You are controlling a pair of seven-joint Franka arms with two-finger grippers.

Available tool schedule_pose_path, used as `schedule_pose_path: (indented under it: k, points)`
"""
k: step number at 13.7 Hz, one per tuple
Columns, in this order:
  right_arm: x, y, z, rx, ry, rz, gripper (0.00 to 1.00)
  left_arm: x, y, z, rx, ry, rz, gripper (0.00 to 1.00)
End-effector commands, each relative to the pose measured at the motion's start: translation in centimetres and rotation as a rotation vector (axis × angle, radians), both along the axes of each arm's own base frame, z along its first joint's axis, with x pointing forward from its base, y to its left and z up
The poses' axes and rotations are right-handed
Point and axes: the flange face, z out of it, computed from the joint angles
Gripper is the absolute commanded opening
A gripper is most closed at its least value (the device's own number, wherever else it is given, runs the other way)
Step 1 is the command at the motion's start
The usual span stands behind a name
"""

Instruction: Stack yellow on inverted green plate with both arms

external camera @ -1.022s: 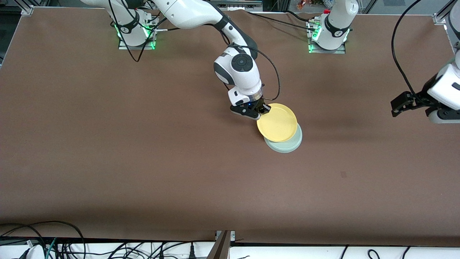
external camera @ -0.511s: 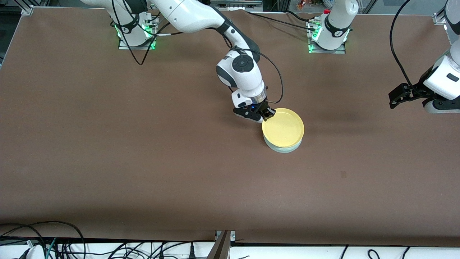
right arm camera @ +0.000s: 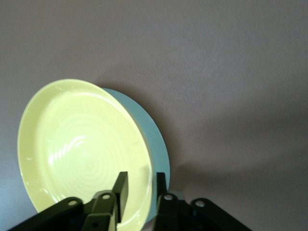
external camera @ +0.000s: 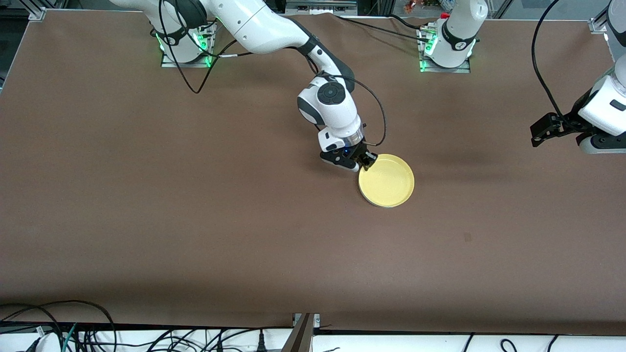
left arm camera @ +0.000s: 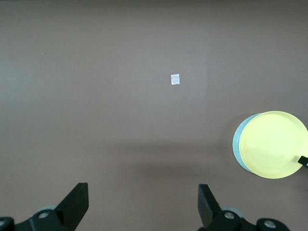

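The yellow plate (external camera: 387, 180) lies right side up on the green plate (external camera: 386, 206), which shows only as a thin pale sliver under its edge, near the middle of the table. My right gripper (external camera: 367, 160) is opening around the yellow plate's rim, one finger inside and one outside. The right wrist view shows the right gripper (right arm camera: 141, 175), the yellow plate (right arm camera: 82, 149) and the green plate (right arm camera: 156, 144) under it. My left gripper (external camera: 538, 137) is open and empty above the table's left-arm end and waits. The left wrist view shows the left gripper (left arm camera: 143, 187), the yellow plate (left arm camera: 273, 144) and the green plate (left arm camera: 236, 144).
The brown table (external camera: 195, 195) bears a small mark (external camera: 467, 237) nearer the camera than the plates; it shows as a pale scrap (left arm camera: 175, 79) in the left wrist view. Cables (external camera: 73, 332) and a metal bracket (external camera: 303, 332) lie along the front edge.
My right gripper has carried the yellow plate toward the left arm's end and down. The plate was tilted and offset; now it lies level and covers the green plate. The left arm barely shifted.
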Motion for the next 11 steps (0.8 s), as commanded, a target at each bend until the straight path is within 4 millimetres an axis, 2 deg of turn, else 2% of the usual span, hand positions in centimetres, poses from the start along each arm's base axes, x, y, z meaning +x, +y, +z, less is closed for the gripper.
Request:
schedule_pose_path:
  k: [1,2,3,4,5,8,9,11]
  points:
    - [2.4,-1.6,3.8,-0.046,0.011,-0.026,1.0,-0.4,0.4,0.6,-0.029,0.002,-0.003,1.0]
    - [4.2,-3.5,6.3,-0.08,0.029,-0.025,1.0,-0.4,0.4,0.6,-0.029,0.002,-0.002,1.0]
    - [6.0,-5.6,10.1,-0.102,0.027,0.014,1.0,-0.4,0.5,0.6,-0.029,0.002,0.0,1.0]
    - [7.7,-8.6,13.1,-0.143,0.046,0.061,1.0,-0.4,0.6,0.6,-0.029,0.002,0.001,1.0]
    - [9.9,-12.5,16.2,-0.184,0.08,0.091,1.0,-0.4,0.7,0.6,-0.029,0.002,0.004,1.0]
    - [15.2,-24.4,22.1,-0.245,0.149,0.131,1.0,-0.8,0.7,0.4,-0.029,0.036,0.01,1.0]
    - [16.0,-27.8,24.0,-0.244,0.166,0.155,1.0,-0.9,0.7,0.4,-0.029,0.04,0.011,1.0]
    - [15.8,-33.5,27.2,-0.258,0.193,0.197,1.0,-0.8,0.6,0.5,-0.029,0.038,0.007,1.0]
